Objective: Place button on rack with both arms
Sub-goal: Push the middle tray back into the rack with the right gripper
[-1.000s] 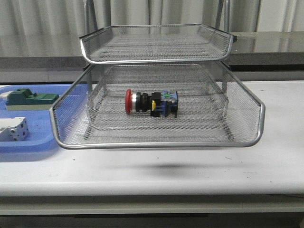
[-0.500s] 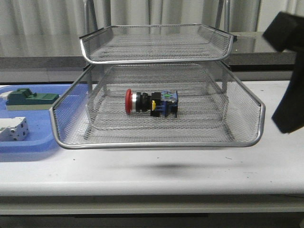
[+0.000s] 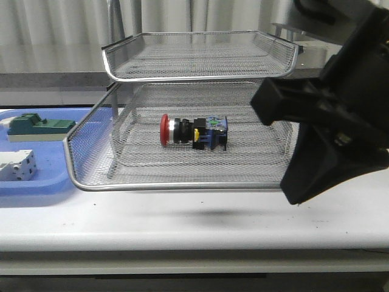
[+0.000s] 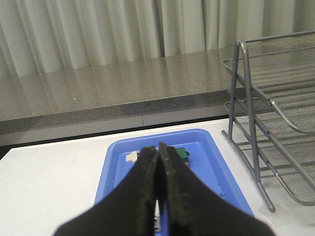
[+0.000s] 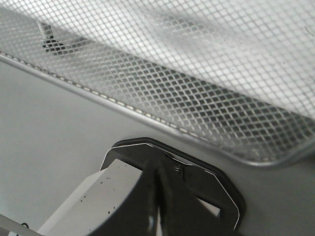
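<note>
1. The right gripper point(image 5: 156, 206) has its fingers pressed together with nothing between them. Its wrist view shows it low over the bare table, just outside the curved front rim of the pulled-out mesh tray point(image 3: 182, 182). In the front view the right arm point(image 3: 331, 115) is a large dark bulk that hides the tray's right front corner.
2. The left gripper point(image 4: 157, 184) is likewise closed and empty, held level and still, back from the blue plastic tray point(image 4: 115, 162), well apart from the rack's legs.
3. The button point(image 3: 193, 132) lies on its side in the middle of the extended middle tray, red cap toward the robot's left, touched by neither arm. Placing looks done; what seems left is sliding the tray back into the rack point(image 3: 200, 55).
4. Risk: a push at the tray's right corner alone could skew it on its runners and jam it, since the left arm is too far away to steady the frame.
5. Risk: a jerky shove could set the button rolling on its round collar across the mesh, perhaps up against the side wall.
6. Risk: shut fingertips meeting a rounded wire rim may slip over or under it, and the arm could then strike the mesh.
7. Risk: a hard push might shift the whole rack across the table.
8. The green block point(image 3: 36, 126) and white terminal block point(image 3: 17, 165) in the blue tray sit clear of all this.
</note>
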{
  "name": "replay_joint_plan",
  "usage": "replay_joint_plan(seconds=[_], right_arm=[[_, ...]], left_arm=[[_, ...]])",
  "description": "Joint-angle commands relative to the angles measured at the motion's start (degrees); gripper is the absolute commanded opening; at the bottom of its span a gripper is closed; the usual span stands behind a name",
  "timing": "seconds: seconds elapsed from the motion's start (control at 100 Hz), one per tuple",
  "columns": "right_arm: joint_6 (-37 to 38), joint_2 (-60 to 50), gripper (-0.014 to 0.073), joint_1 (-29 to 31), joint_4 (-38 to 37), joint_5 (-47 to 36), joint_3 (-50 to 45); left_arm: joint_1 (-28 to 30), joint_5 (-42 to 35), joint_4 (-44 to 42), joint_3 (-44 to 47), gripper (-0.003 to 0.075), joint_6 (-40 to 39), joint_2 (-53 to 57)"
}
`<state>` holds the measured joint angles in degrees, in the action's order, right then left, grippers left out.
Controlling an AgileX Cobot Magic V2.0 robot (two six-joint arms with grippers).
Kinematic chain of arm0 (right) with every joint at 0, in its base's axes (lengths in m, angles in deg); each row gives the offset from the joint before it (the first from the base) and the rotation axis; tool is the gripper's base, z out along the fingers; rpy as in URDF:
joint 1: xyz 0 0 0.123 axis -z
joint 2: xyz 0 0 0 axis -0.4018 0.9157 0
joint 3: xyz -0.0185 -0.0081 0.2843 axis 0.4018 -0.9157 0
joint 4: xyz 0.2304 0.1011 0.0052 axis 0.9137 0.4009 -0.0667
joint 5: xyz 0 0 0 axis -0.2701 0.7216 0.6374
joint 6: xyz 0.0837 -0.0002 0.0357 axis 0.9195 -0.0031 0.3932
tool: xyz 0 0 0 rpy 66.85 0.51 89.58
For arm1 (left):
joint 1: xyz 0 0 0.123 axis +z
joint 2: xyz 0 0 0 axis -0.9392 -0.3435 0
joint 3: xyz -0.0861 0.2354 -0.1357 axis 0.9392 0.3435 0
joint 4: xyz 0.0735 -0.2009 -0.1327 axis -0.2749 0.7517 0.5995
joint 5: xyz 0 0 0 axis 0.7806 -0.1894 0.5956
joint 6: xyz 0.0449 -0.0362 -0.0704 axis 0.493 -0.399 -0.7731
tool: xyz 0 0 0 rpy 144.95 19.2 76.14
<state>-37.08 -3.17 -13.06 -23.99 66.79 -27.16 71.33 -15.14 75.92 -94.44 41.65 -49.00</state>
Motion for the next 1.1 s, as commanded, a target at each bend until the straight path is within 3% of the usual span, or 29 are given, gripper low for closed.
replay_joint_plan(seconds=[0.0, 0.27, 0.69, 1.09], right_arm=[[-0.6, 0.6, -0.0106, -1.1, 1.4, -4.9, 1.4], [-0.6, 5.4, -0.0106, -5.5, 1.9, -12.3, 1.4], [-0.7, 8.9, -0.0106, -5.8, -1.1, -22.8, 1.6], [-0.7, 16.0, -0.0099, 0.7, -7.0, -24.4, 11.9]], left_arm=[[0.1, -4.6, 0.9, -1.6, -0.0020, -0.6, -0.5], [0.1, -4.6, 0.9, -1.6, -0.0020, -0.6, -0.5], [0.1, -4.6, 0.9, -1.6, -0.0020, -0.6, -0.5], [0.1, -4.6, 0.9, -1.6, -0.0020, -0.6, -0.5]])
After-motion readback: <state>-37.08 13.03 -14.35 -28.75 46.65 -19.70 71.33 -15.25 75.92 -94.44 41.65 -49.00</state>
